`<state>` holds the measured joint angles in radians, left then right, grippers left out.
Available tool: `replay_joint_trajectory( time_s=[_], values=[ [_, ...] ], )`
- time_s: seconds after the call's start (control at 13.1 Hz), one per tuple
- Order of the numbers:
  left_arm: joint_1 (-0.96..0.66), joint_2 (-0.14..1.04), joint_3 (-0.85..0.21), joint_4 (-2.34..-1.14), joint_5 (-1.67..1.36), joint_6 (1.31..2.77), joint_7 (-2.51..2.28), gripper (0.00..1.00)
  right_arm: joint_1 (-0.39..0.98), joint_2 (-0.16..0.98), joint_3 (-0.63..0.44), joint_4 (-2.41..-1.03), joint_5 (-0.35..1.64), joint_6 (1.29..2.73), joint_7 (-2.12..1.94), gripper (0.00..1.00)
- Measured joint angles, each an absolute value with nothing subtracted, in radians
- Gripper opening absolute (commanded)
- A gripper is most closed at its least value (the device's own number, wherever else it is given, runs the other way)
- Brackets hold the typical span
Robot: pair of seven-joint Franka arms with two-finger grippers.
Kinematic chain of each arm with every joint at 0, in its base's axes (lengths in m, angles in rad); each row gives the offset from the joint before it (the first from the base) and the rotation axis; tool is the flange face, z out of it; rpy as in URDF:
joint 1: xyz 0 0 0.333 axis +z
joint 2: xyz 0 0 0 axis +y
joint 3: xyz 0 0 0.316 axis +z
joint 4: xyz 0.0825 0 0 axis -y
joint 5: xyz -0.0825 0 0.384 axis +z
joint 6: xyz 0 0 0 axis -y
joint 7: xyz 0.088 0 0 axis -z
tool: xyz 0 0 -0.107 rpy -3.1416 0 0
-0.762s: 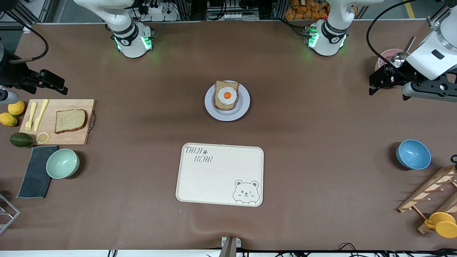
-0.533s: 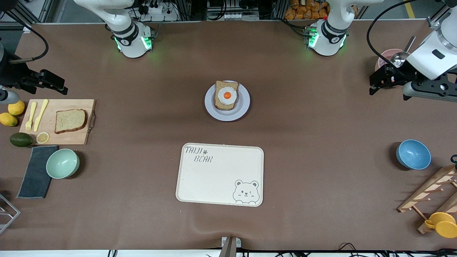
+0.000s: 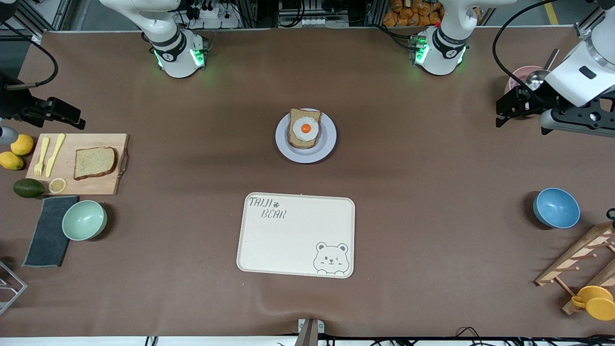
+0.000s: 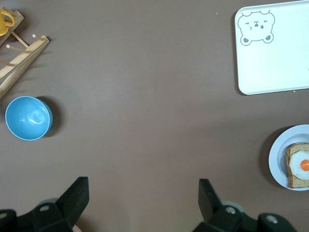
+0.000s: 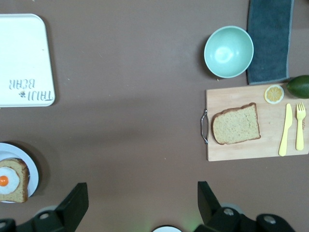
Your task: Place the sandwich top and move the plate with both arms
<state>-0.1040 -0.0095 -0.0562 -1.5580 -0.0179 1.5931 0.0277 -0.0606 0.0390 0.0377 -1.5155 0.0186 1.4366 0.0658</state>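
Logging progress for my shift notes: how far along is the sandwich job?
Barely started. Done: nothing visible. The sandwich top lies on the cutting board; the plate with the egg slice is untouched. In hand: nothing; the right gripper and left gripper are open. Left: place the bread, move the plate.

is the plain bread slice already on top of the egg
No, the plain bread slice lies on the cutting board, apart from the egg on the plate.

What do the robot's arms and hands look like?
Both arms are glossy white with black joint bands and green lights glowing at their bases. Black cables loop beside them. The left hand and right hand are black, each with two chunky fingers.
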Motion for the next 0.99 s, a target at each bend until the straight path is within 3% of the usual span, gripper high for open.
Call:
replay_joint_trajectory(
  time_s=[0.53, 0.76, 0.99],
  values=[
    [-0.103, -0.003, -0.057, -1.606, -0.020, 1.585, 0.039, 1.00, -0.066, 0.101, -0.104, -1.609, 0.023, 1.513, -0.024, 1.00],
    [-0.099, 0.004, -0.056, -1.637, -0.063, 1.586, 0.039, 1.00, -0.067, 0.160, -0.207, -1.626, 0.076, 1.521, -0.107, 0.88],
    [-0.100, 0.005, -0.057, -1.665, -0.070, 1.590, 0.039, 1.00, -0.078, 0.237, -0.306, -1.655, 0.114, 1.598, -0.270, 0.87]
  ],
)
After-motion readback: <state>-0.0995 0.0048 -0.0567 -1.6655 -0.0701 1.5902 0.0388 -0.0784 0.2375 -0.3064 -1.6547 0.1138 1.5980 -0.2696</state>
